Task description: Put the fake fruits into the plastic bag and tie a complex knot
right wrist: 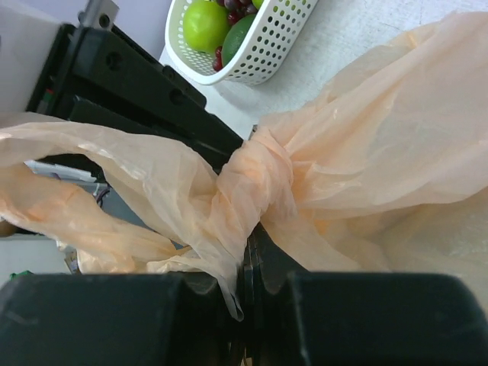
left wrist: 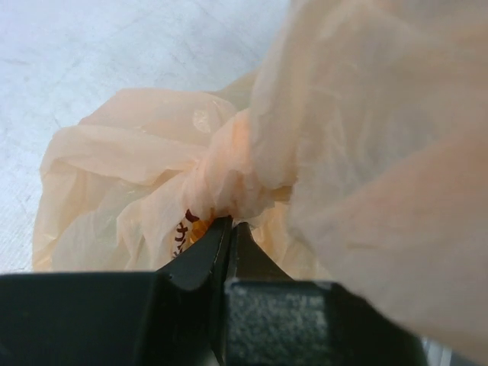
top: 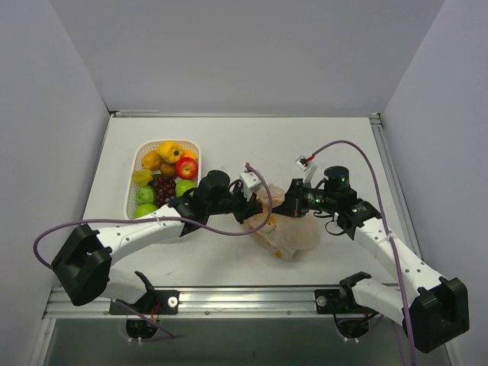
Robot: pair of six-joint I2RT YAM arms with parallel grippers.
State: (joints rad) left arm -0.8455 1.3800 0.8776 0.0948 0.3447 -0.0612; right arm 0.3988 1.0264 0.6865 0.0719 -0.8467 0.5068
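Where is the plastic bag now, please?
In the top view the plastic bag lies centrally, right of the basket, its top pinched by left hand and right hand.

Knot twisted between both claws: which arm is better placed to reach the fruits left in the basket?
Left, probably: the basket sits just beside the left claw, while the right claw is beyond the plastic bag. Both clamp the bag.

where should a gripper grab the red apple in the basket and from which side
Grip the red apple across its round middle, coming straight down from above. The basket walls block a sideways approach, and yellow fruit, grapes and a green apple crowd around it, so only its top looks free.
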